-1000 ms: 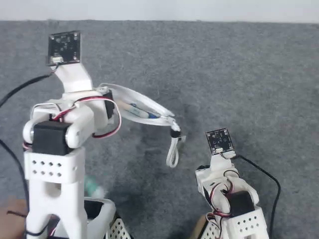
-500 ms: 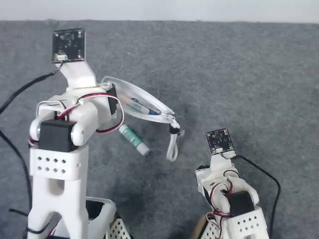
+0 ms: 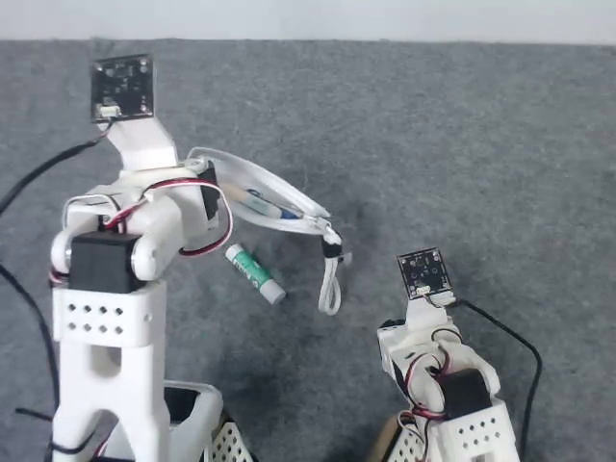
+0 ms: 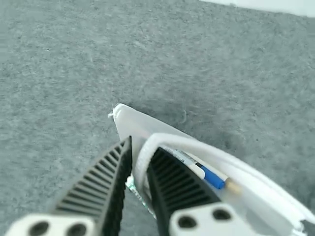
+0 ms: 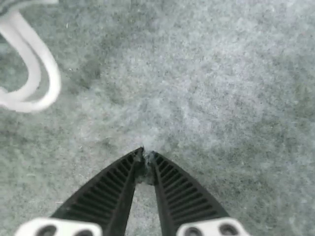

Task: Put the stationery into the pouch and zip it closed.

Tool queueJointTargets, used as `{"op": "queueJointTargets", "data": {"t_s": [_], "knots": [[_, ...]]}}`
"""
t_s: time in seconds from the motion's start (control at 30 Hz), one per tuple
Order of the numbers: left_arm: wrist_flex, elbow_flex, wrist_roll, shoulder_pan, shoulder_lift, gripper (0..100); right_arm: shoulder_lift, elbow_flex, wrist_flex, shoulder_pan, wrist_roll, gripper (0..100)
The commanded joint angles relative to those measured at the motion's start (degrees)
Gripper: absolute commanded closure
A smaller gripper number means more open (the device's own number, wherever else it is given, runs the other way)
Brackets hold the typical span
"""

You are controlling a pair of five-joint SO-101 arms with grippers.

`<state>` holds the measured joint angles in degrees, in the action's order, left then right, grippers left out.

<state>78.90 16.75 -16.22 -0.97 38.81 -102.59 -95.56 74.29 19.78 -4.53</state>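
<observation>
My left gripper [image 4: 138, 147] is shut on the rim of a clear white pouch [image 3: 260, 197], holding it tilted above the grey mat. Inside the pouch lies a blue and white pen [image 4: 199, 171], also visible from above as the pen [image 3: 269, 208]. The pouch's white strap [image 3: 330, 289] hangs down to the mat and appears as a loop, the strap [image 5: 29, 73], in the right wrist view. A green and white stick [image 3: 255, 272] lies on the mat under the pouch. My right gripper [image 5: 145, 156] is shut and empty, low over bare mat near the strap.
The grey mat [image 3: 481, 144] covers the table, with free room to the right and at the back. The left arm's tall white base [image 3: 106, 366] stands at the front left, the right arm's body [image 3: 448, 390] at the front right.
The green and white stick, a blur beside the left arm's base a second ago, now lies on the mat under the pouch. The left arm with the pouch shifted slightly.
</observation>
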Motion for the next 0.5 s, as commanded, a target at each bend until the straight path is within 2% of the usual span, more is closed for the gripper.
{"op": "queueJointTargets", "data": {"t_s": [0.0, 0.2, 0.47], "knots": [[0.4, -1.1, 0.5, -0.4, 1.9, 99, -0.9, -0.9, 0.4, -0.7, 0.7, 99.2], [0.9, -1.3, 1.4, -0.5, 2.0, 99, -0.9, -0.9, 0.4, -0.7, 0.7, 99.2], [0.3, -1.4, 2.3, -6.6, 2.0, 99, -0.9, -0.9, 0.4, -0.7, 0.7, 99.2]]}}
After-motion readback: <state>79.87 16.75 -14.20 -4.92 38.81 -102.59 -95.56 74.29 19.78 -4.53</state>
